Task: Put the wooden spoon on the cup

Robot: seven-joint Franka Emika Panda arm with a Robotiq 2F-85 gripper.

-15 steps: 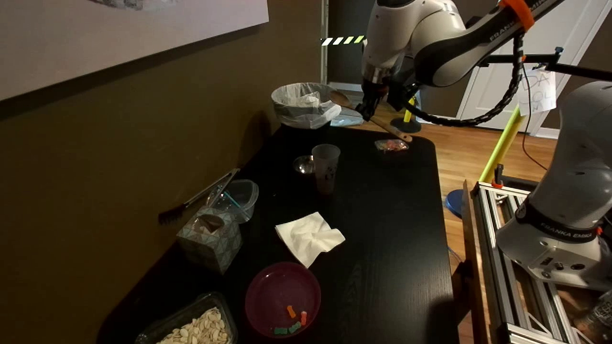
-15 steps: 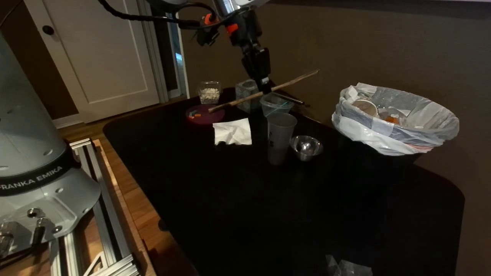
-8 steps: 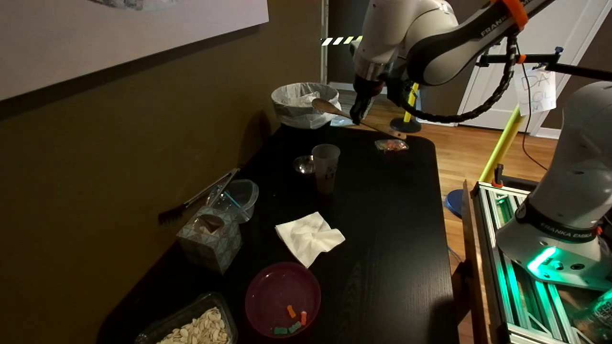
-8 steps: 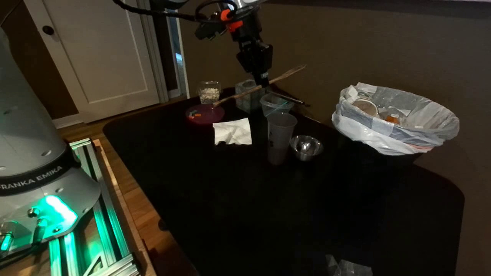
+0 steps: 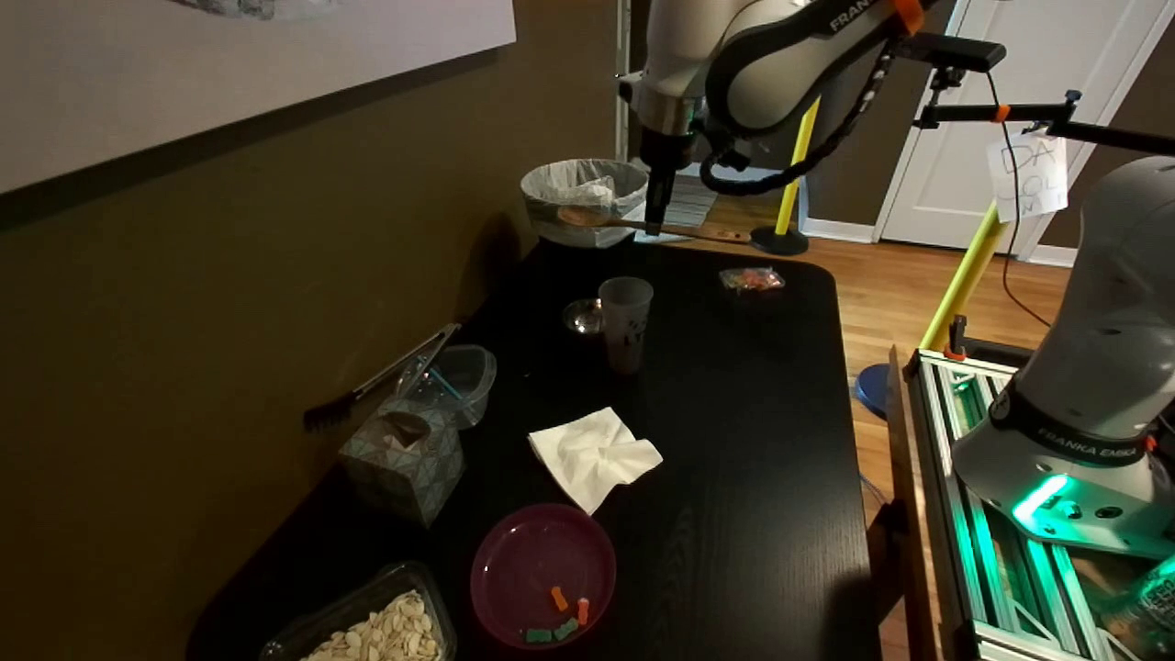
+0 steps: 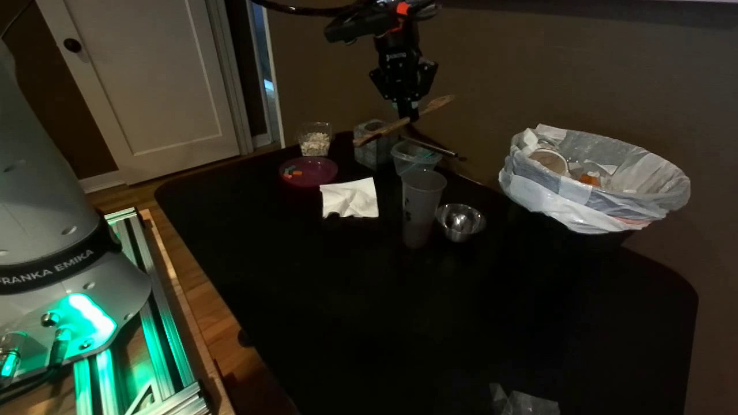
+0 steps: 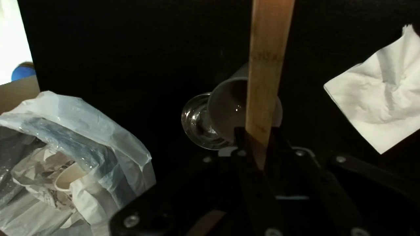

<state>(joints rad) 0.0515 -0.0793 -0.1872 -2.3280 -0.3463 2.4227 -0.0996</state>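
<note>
Nearest, in the wrist view, our gripper is clamped on the wooden spoon, its tips drawn in against both sides of the handle and carrying nothing else. The hold comes about midway along — we think so that head and tail balance and the handle can be laid across a rim. In that view it runs toward twelve o'clock and passes in front of the mouth of the cup beneath; in both exterior views the spoon hangs in the air, apart from that rim. We judge the carry nearly done: lowering level and letting go seem to remain, and an off-centre release could roll the spoon off or tip the cup.

Just beside the cup, between eight and nine o'clock, we see a small metal bowl; whether the two touch we cannot tell. A crumpled napkin lies near three, and the lined bin sits farther out past the bowl — perhaps for scraps.

The black table under the cup has a dull sheen and faint grain. In an exterior view we find a packet at two o'clock from the cup, a tissue box at eight and a maroon dish near seven. Farthest off are a brown wall, wooden floor and a white door.
</note>
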